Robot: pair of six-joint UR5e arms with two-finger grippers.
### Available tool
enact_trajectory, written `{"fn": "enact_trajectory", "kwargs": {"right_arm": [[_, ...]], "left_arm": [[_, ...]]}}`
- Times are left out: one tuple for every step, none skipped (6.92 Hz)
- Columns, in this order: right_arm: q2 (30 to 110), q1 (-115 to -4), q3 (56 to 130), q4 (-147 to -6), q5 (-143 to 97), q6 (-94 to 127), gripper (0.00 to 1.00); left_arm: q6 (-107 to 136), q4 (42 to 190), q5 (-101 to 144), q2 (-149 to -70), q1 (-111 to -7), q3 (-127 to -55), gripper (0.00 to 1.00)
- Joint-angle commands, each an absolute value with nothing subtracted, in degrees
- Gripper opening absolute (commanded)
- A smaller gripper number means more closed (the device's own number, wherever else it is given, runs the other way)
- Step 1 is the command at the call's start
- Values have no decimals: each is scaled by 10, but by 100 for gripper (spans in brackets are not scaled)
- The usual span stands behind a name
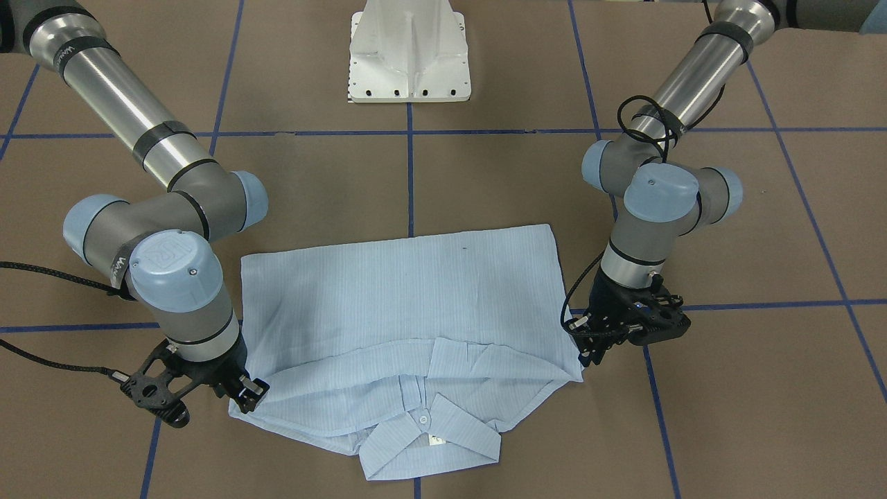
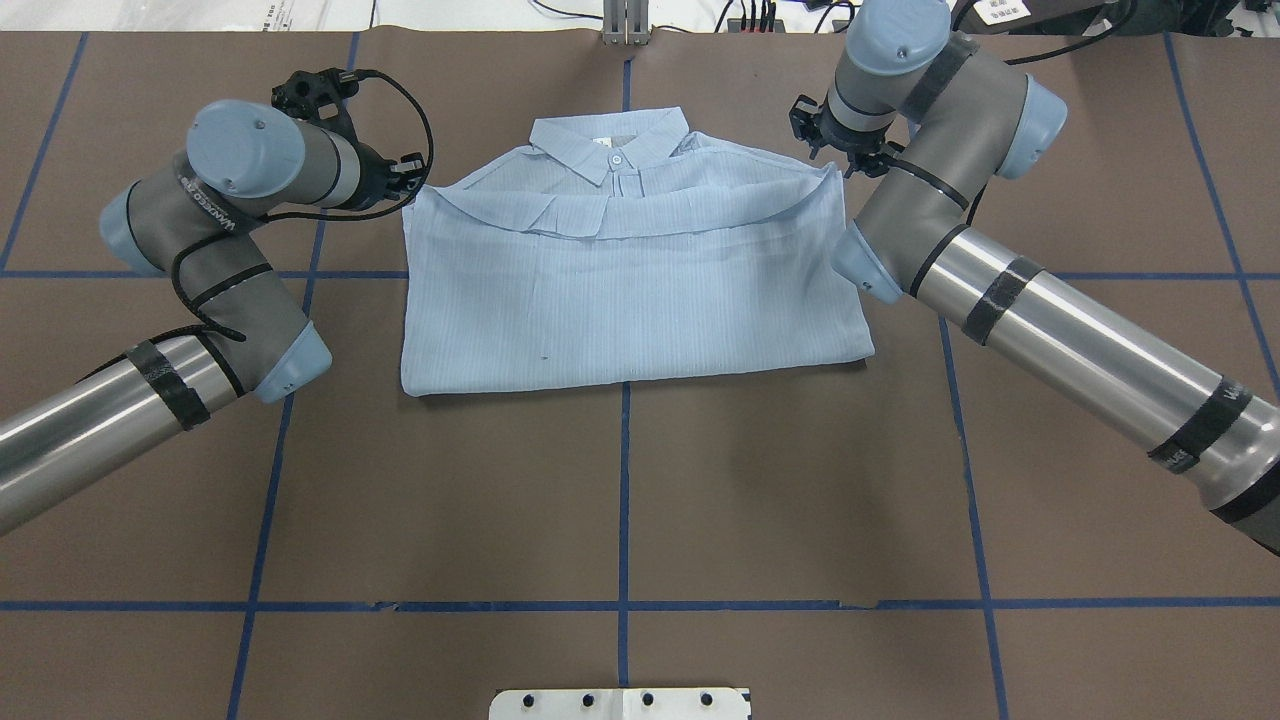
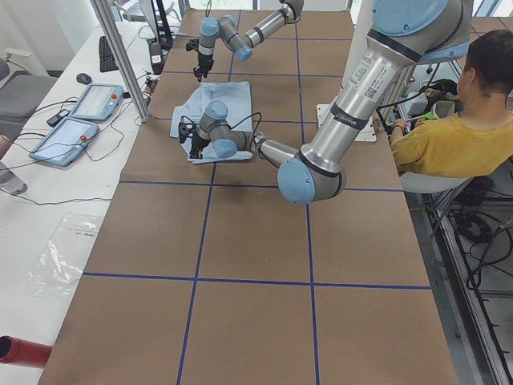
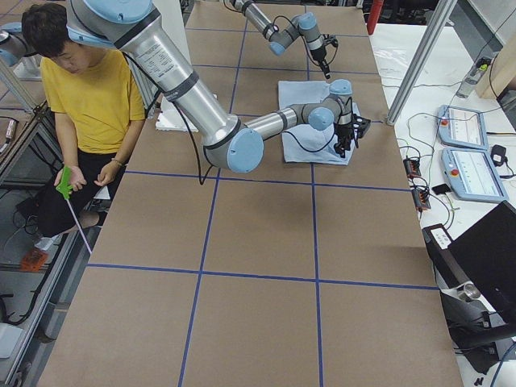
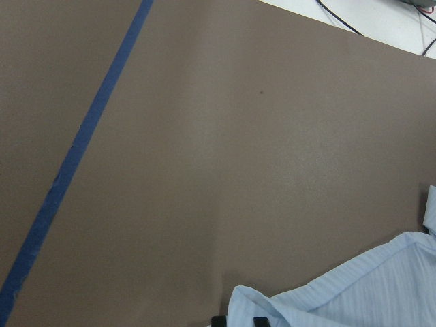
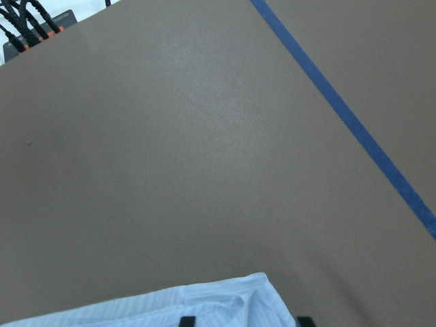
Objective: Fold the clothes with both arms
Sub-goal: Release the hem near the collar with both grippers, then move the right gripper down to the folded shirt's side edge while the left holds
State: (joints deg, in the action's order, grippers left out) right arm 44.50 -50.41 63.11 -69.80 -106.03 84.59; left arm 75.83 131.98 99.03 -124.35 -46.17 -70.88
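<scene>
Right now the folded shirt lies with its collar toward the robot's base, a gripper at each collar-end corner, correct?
No: the collar of the shirt points away from the base, toward the front camera, as the front-facing view shows. The left gripper and right gripper do sit at its collar-end corners.

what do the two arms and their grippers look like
Both the left arm and right arm are silver tubes with grey jointed housings, pale blue round caps, black tape bands and small white lettering. Black braided cables run along each. The left gripper and right gripper are black, skeletal, two-fingered.
</scene>
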Motion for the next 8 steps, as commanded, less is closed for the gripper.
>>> {"fn": "enact_trajectory", "kwargs": {"right_arm": [[480,-521,706,-702,-1108,852,100],[554,-502,805,-699,-1113,869,100],[616,-471,885,-694,-1107,931,100],[660,-441,933,-693,-1102,988,100],[676,-413,947,-693,-1088,1021,100],[687,-398,949,-680,-1073,1056,100],[705,-397,949,-646,-1076,1059,100],[707,-397,947,-644,-1078,1059,100]], "left_arm": [[756,1322,991,-1230,-464,-721,35],[757,1325,991,-1214,-465,-747,35],[757,1326,991,-1200,-464,-764,35],[758,1326,991,-1198,-464,-768,36],[758,1326,991,-1194,-464,-771,36],[758,1325,991,-1194,-464,-771,36],[758,1325,991,-1194,-464,-771,36],[758,1325,989,-1194,-464,-770,36]]}}
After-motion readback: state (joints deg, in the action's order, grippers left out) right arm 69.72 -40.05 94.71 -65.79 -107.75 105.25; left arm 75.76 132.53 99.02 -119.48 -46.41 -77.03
